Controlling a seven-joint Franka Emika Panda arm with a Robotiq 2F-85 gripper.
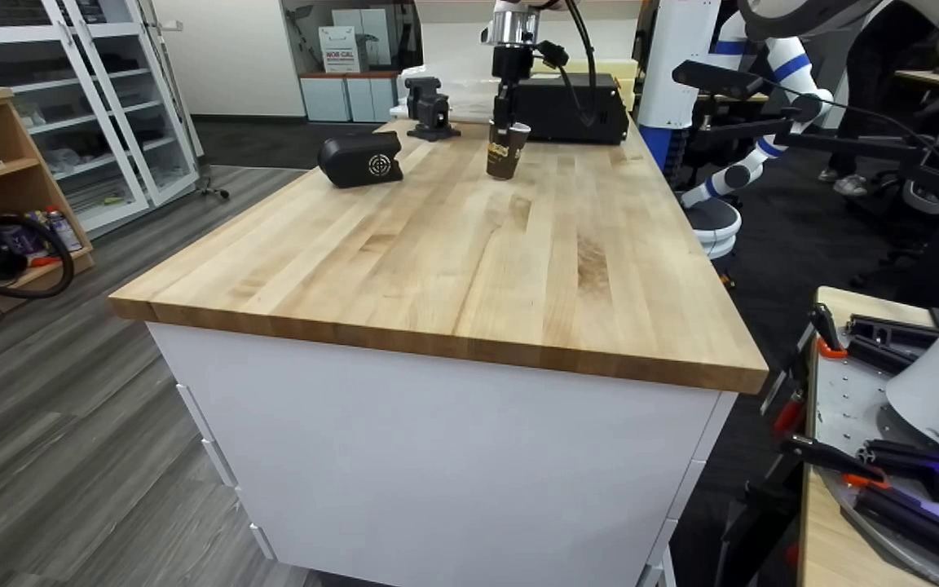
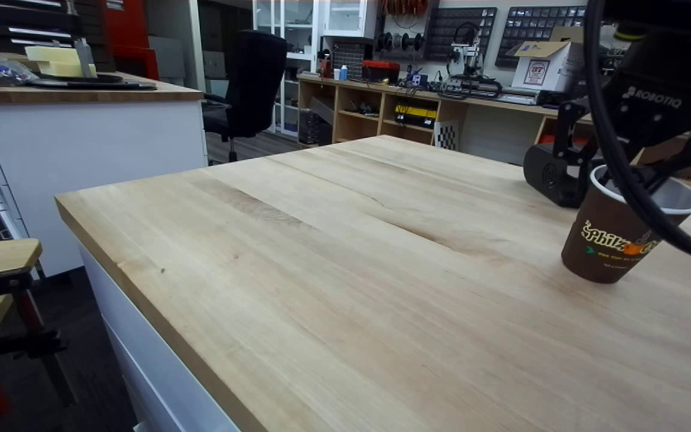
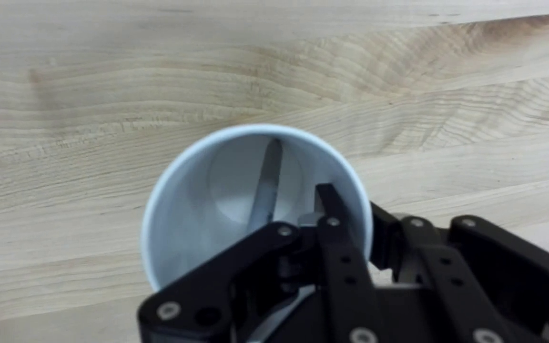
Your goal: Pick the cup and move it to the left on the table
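Note:
The dark brown cup with a white rim and yellowish print is at the table's far part in an exterior view. It also shows in an exterior view, tilted; I cannot tell whether its base touches the wooden table. In the wrist view the cup is seen from above, with a thin stick inside. My gripper is shut on the cup's wall, one finger inside and one outside the rim. The gripper comes down from above. A black cable hides part of the cup.
A black box-like device lies on the table near the cup; it also shows behind the gripper. A black vise and a large black case stand at the table's far end.

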